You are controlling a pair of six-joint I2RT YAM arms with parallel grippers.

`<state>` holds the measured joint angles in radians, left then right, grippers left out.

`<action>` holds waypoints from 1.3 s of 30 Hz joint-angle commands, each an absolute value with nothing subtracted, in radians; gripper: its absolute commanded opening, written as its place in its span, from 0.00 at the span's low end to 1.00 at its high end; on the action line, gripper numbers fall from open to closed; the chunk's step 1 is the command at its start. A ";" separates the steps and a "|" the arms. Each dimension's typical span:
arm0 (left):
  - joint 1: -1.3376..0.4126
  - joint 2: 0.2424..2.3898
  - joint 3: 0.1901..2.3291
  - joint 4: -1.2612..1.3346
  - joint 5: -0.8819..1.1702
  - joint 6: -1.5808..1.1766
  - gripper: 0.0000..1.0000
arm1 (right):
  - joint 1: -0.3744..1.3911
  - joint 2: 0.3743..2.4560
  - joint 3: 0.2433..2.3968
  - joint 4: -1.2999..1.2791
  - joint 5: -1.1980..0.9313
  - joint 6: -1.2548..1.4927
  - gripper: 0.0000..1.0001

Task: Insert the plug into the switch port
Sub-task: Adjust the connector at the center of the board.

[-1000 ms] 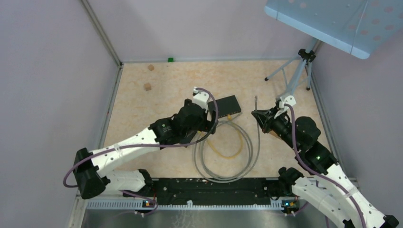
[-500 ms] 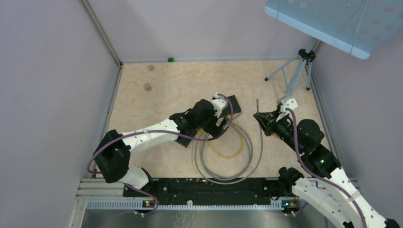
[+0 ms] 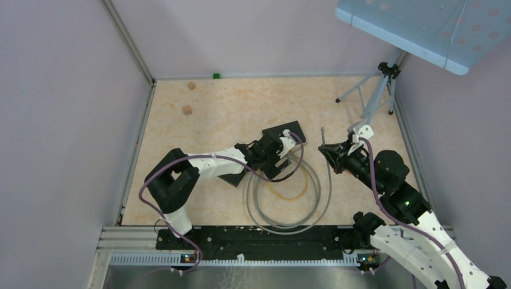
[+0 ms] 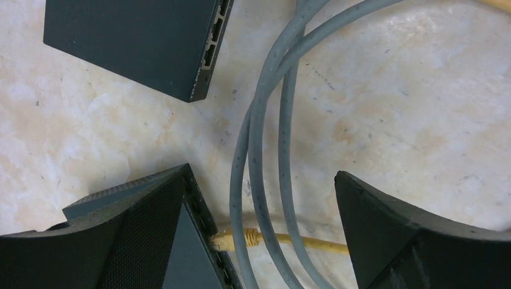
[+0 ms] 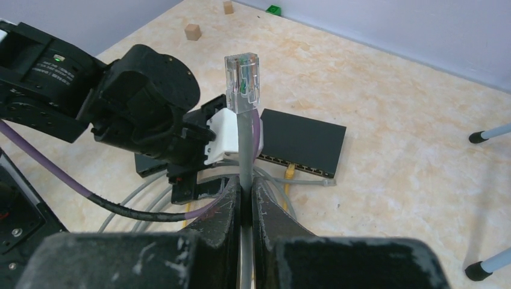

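The black switch lies mid-table, its port row facing the arms. A yellow cable's plug sits in one port. My right gripper is shut on a grey cable, and the clear plug stands upright above the fingers, in the air to the right of the switch. My left gripper hangs open and low over the grey cable loops, just in front of the switch. Nothing is between its fingers.
A second black box lies partly under the left arm. A loose grey plug end rests by the port row. Grey and yellow coils spread toward the arm bases. Two wooden cubes and a green block sit far left; a tripod stands far right.
My left arm has lowered and turned its open gripper, keeping it by the switch's front edge over the cables. The right gripper still holds the cable, nearly unmoved.
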<state>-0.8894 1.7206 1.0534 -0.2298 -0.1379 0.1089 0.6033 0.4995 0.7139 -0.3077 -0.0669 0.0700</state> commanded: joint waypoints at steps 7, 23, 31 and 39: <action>-0.870 1.844 1.161 -0.176 -0.109 0.106 0.81 | 0.595 0.505 0.718 -0.273 -0.085 0.061 0.00; -0.870 1.847 1.161 -0.167 0.144 0.032 0.00 | 0.595 0.480 0.725 -0.282 -0.054 0.050 0.00; -0.870 1.747 1.192 -0.147 0.183 0.002 0.00 | 0.595 0.460 0.739 -0.298 -0.030 0.051 0.00; -0.871 1.553 1.139 -0.221 0.035 -0.183 0.00 | 0.595 0.457 0.745 -0.286 -0.132 0.005 0.00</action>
